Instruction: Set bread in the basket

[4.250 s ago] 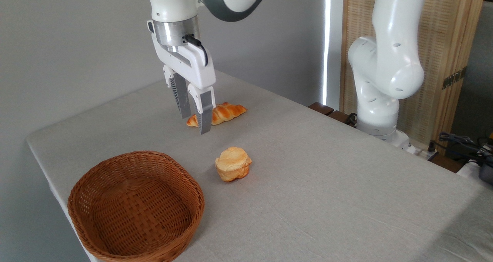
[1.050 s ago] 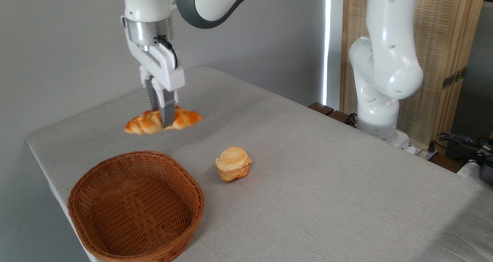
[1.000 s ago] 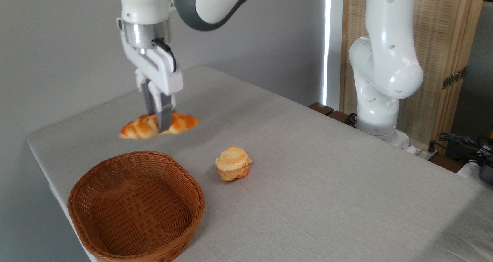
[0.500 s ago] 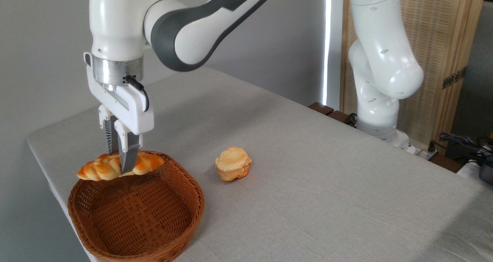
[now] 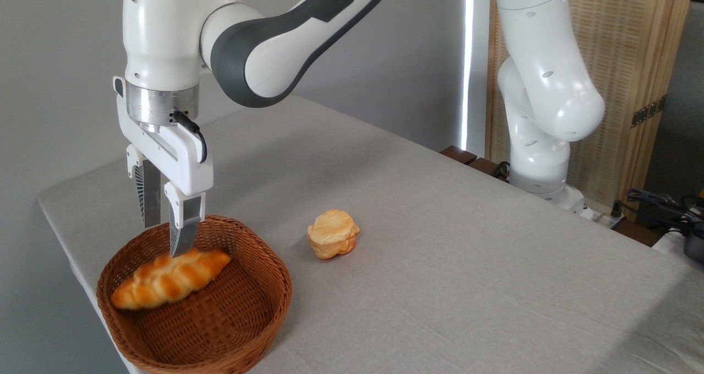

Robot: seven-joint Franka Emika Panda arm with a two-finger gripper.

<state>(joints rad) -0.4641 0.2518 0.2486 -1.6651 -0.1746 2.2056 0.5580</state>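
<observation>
the bread (image 5: pixel 169 278) lies inside the basket (image 5: pixel 273 302), slightly blurred, perhaps not yet settled. the gripper (image 5: pixel 165 236) hangs just above it, fingers apart and holding nothing. the placing looks done; only pulling the arm away seems left.

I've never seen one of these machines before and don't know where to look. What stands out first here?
The big white arm reaching over from the right, its tool open just above a wicker basket at the table's near left corner. Inside the basket lies a glossy braided loaf, slightly blurred, just under the tool's fingers. A small round bun sits alone on the grey cloth to the basket's right.
</observation>
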